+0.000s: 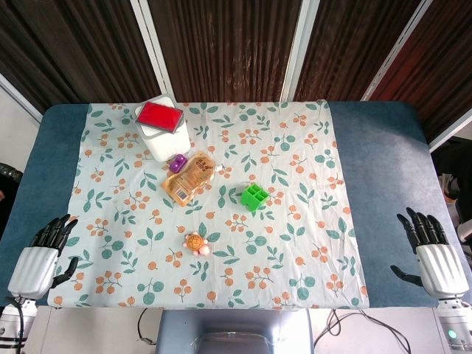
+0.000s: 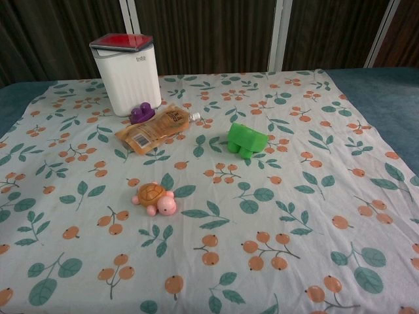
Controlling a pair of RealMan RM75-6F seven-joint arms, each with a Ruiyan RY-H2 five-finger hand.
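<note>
A small toy turtle [image 1: 197, 243], orange shell and pink body, sits upright on the floral cloth [image 1: 295, 221].

Blue counter [image 1: 376, 147] under a floral cloth [image 1: 295, 243]

The cloth, printed with green leaves and orange berries, covers the middle of the counter and leaves blue strips bare at both sides. On the cloth stand a white container with a red lid [image 1: 162, 127], a small purple piece [image 1: 177, 163] just beside it, an orange pouch [image 1: 190, 178] lying flat, a green block [image 1: 254, 197] and a toy turtle [image 1: 197, 243] nearer the front edge.
</note>
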